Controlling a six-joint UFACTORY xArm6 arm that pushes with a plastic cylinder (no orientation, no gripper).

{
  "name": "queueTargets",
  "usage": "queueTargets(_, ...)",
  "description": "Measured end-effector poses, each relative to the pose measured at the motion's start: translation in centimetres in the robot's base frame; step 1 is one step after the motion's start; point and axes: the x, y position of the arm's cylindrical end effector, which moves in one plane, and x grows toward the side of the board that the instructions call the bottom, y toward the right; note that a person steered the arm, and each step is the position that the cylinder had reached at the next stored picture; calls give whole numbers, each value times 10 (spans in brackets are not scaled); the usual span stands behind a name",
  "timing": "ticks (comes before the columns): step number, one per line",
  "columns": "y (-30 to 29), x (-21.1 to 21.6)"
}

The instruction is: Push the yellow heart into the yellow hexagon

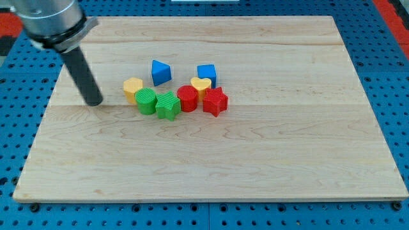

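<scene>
The yellow heart point(201, 86) lies near the board's middle, just below the blue cube point(207, 74) and touching the red cylinder point(187, 98). The yellow hexagon point(133, 89) lies further to the view's left, touching the green cylinder point(146, 101). My tip point(94, 101) rests on the board to the view's left of the yellow hexagon, a short gap away, and touches no block. The heart is on the far side of the cluster from my tip.
A blue triangle point(160, 72) sits above the row. A green star point(168, 105) and a red star point(215, 101) lie in the same row. The wooden board point(211, 160) sits on a blue pegboard point(390, 76).
</scene>
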Motion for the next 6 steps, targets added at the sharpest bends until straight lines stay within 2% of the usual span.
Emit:
queueTargets(1, 34, -11)
queueTargets(2, 41, -11)
queueTargets(3, 0, -26)
queueTargets(4, 40, -102)
queueTargets(5, 133, -120)
queueTargets(6, 244, -85)
